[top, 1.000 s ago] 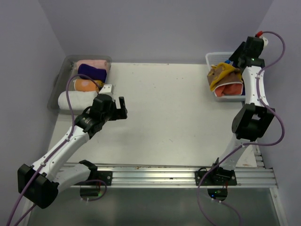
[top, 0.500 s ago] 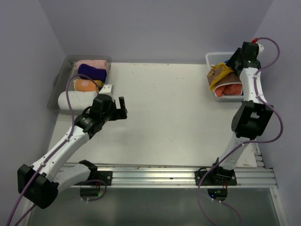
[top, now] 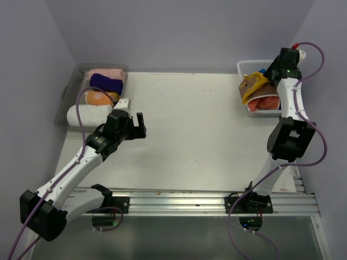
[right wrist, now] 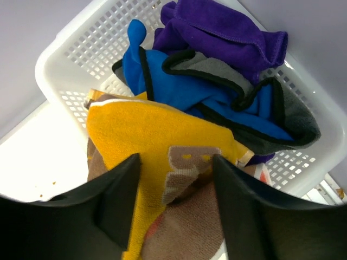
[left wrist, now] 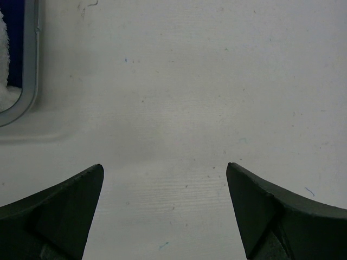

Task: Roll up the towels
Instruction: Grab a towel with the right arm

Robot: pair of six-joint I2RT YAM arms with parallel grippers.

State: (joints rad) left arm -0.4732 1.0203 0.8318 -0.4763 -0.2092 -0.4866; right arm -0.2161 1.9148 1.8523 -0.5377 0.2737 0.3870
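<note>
- Top external view, containers counted: one clear grey plastic tray (top: 64, 102) at the far left corner, one white slotted plastic basket (top: 245, 66) at the far right corner.
- Four rolled towels in the tray, lined up far to near: pink roll (top: 108, 73), dark purple roll (top: 105, 83), orange roll (top: 97, 97), bigger white roll (top: 87, 115).
- Four loose towels heaped unrolled in the basket:
  - mustard yellow towel with brown lettering (right wrist: 135, 135), on top at the near side
  - blue towel with grey reverse and black edging (right wrist: 179, 81), behind it
  - crumpled purple towel (right wrist: 217, 27), at the far end
  - rust-brown towel (top: 265, 103), under the yellow one
- Two arms, two grippers.
- Surface and room: matt white tabletop (top: 190, 135), lightly speckled, with an aluminium rail (top: 179, 200) along the near edge. Pale lilac walls (top: 179, 32) on three sides.
- Left gripper (top: 133, 123): stands fully apart above bare tabletop, near the tray's near right corner. Holds nothing, touches nothing. Left wrist view: both fingers (left wrist: 59, 211) frame only table, tray rim at the upper left.
- Right gripper (right wrist: 173, 195): sits low over the basket, fingers (right wrist: 116, 200) partly apart on either side of a raised fold of the mustard yellow towel. Pinching or merely straddling the fold: cannot tell.
</note>
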